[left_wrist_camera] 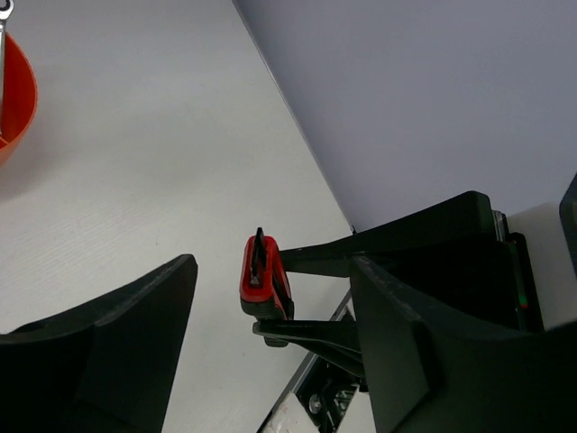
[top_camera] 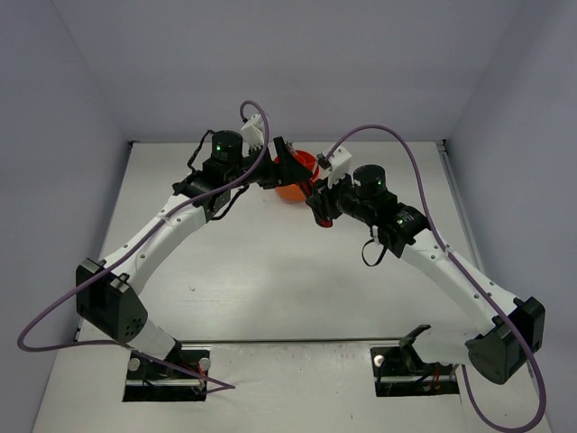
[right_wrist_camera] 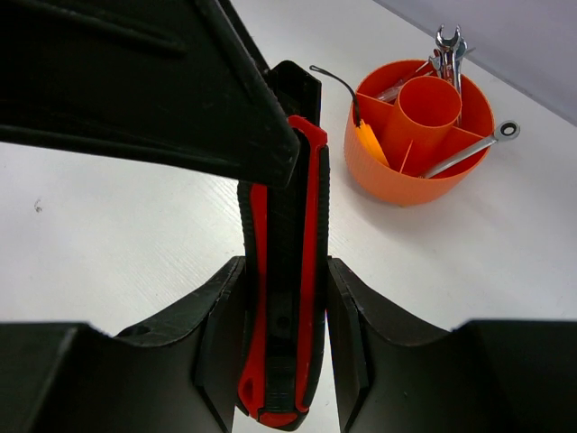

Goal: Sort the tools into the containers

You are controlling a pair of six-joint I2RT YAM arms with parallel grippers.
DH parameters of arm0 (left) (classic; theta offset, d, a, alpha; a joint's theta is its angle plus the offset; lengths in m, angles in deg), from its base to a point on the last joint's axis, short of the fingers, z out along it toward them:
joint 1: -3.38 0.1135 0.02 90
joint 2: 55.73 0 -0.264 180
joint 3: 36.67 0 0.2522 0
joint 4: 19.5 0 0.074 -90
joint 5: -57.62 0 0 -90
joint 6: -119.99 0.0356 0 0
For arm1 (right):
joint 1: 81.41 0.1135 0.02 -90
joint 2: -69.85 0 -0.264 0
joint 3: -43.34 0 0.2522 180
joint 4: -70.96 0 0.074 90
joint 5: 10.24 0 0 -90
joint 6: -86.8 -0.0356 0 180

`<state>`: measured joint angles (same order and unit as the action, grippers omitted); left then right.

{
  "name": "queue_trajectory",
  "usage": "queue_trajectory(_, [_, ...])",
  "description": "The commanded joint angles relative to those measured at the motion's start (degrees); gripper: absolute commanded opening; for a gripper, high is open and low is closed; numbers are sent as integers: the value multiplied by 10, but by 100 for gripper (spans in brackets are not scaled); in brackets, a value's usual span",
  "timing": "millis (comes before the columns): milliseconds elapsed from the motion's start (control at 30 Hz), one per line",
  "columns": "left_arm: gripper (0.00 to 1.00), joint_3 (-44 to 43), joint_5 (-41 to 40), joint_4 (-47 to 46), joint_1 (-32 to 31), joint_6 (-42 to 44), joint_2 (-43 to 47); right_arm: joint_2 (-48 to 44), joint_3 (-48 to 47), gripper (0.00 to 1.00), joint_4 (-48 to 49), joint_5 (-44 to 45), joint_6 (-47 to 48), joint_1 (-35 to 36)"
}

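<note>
knife [right_wrist_camera: 281, 271] in r claw [right_wrist_camera: 283, 298], partly behind l claw [left_wrist_camera: 273, 263], tub [top_camera: 292, 191] half-hidden overhead

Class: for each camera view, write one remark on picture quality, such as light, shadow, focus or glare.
Top external view: even, diffuse light, faint shadows on the white table. Left wrist view: the left gripper's black fingers loom dark and soft-edged; the red-and-black utility knife is sharper. Right wrist view: knife and round orange plastic tub both crisp.
</note>
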<state>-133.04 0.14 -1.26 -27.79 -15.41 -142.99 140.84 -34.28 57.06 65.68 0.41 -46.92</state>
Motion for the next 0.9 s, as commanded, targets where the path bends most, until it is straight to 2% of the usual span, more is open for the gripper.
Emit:
queue_trajectory(0, [62,-55,-14,6,-17,19,3,-2,-33,0,58,-10,12,4])
queue_trajectory(167, [51,-63,-29,36,-23,37,-6,0,-35,0,60,-13,15,4])
queue_trajectory(300, [48,-69,-38,59,-27,49,-13,0,-36,0,62,-16,17,4])
queue_trajectory(500, [36,-75,-25,53,-32,51,-20,-1,-33,0,65,-16,15,4])
queue_trajectory(600, [26,-74,-16,39,-33,51,-19,-2,-33,0,68,-18,12,4])
queue_trajectory(767, [1,-68,-12,-1,-33,63,-13,-4,-27,0,70,-20,11,4])
queue_trajectory(867, [0,-78,-10,-8,-33,81,-13,-6,-23,8,69,-19,10,5])
